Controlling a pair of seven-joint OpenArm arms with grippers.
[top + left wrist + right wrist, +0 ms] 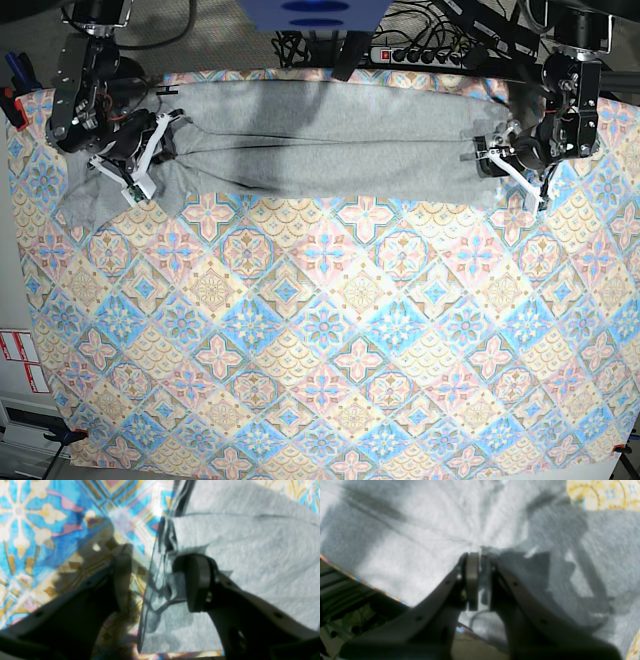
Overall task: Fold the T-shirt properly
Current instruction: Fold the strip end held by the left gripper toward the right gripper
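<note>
- T-shirt (330,150): light heather-grey, lying as a long horizontal band across the 12 o'clock edge of the tablecloth (320,330); plain side up, no lettering visible.
- Band runs from roughly 10 o'clock to 2 o'clock in the base view; a looser flap (95,200) of grey fabric sags out toward 9 o'clock at that end.
- Left gripper (157,582) (base view, 2 o'clock end): fingers partly open. One finger (197,582) sits over the grey cloth, the other (120,580) over bare patterned tablecloth; the shirt's layered edge runs between them. Nothing clamped.
- Left wrist view: shirt edge (155,567) shows stacked folds, running 12 to 6 o'clock; fabric fills the 3 o'clock half of the frame.
- Right gripper (480,580) (base view, 10 o'clock end): fingers pressed nearly together, pinching a bunch of T-shirt fabric; creases radiate out from the fingertips.
- Right wrist view: grey cloth fills most of the frame, tablecloth only peeks in at 1 o'clock and 5 o'clock corners; table edge at 8 o'clock.
- Power strip (420,57) and cables lie behind the table at 12 o'clock.
</note>
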